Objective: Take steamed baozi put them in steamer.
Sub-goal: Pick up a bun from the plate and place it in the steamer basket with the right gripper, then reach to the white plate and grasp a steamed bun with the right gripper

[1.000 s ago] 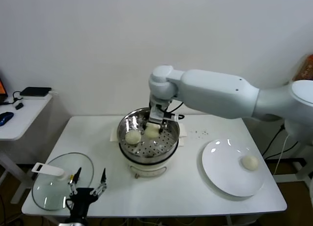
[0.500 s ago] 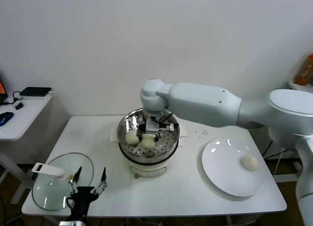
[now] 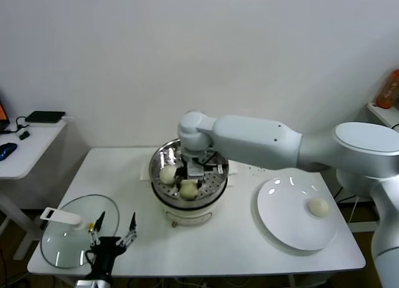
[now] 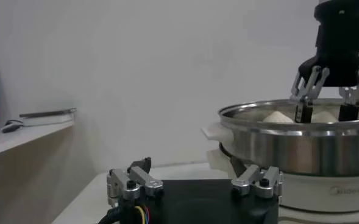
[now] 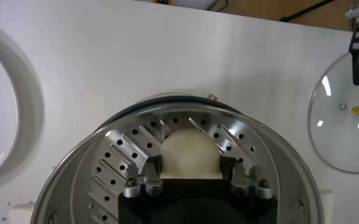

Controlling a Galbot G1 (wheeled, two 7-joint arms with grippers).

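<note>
The steamer [image 3: 159, 158], a shiny steel pot with a perforated tray on a white base, stands mid-table. My right gripper [image 3: 189, 181] reaches down into it, shut on a cream-white baozi [image 3: 189, 189] that sits low over the tray's front part. In the right wrist view the gripper [image 5: 190, 163] has its fingers pressed on both sides of that baozi [image 5: 190, 149]. A second baozi [image 3: 167, 174] lies on the tray's left. A third baozi [image 3: 319, 206] lies on the white plate [image 3: 287, 229]. My left gripper [image 3: 112, 230] is parked open and empty at the table's front left.
A glass lid with a white handle [image 3: 68, 238] lies flat at the front left, beside my left gripper. The left wrist view shows the steamer [image 4: 301, 146] ahead of my left gripper [image 4: 194, 175]. A side desk [image 3: 25, 144] stands to the left.
My right gripper has carried the baozi from the steamer's back toward its front and lowered it onto the tray. The left arm has not moved.
</note>
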